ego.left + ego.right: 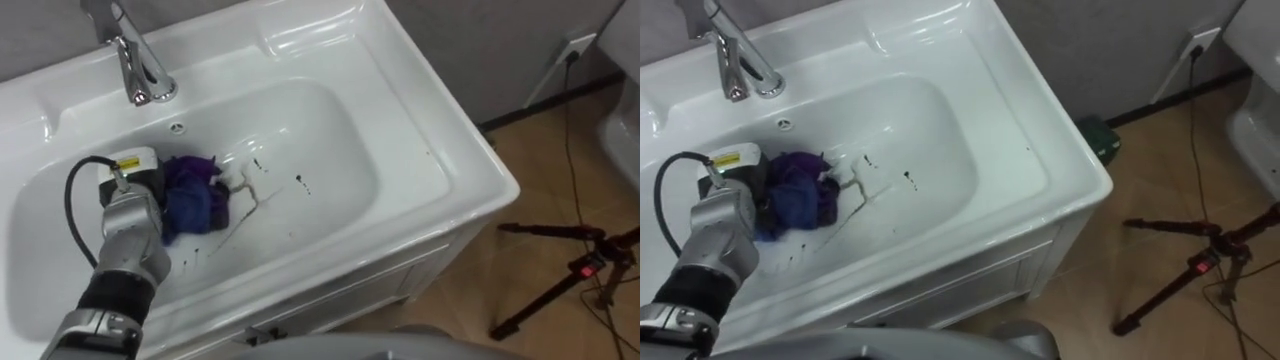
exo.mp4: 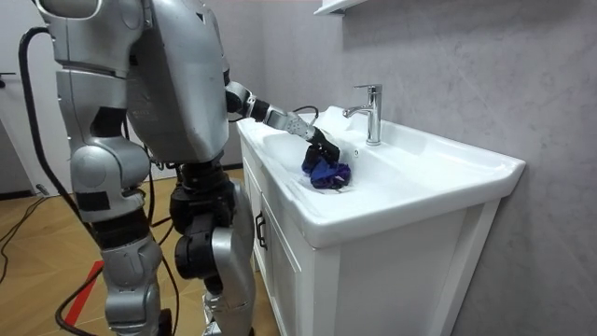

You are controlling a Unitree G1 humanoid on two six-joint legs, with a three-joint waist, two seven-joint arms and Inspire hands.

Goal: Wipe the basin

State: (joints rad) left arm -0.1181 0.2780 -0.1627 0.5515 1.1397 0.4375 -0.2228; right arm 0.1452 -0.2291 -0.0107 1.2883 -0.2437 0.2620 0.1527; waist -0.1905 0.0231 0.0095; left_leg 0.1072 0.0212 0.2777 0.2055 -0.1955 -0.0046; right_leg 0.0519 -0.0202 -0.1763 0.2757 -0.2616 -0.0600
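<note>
Here, the basin (image 1: 440, 150) holds a purple cloth (image 1: 195, 195) touching the left robot hand (image 1: 135, 200).

There is one white basin (image 1: 340, 120), one shiny tap (image 1: 135, 60), one purple cloth (image 1: 192, 195) and one left hand (image 1: 145, 185). In the basin there seem to be about four little dark marks (image 1: 301, 181), but they are tiny and hard to count. One black tripod (image 1: 570, 270) stands on the floor (image 1: 540, 180), and one socket (image 1: 578, 45) is on the wall (image 1: 470, 50).
</note>
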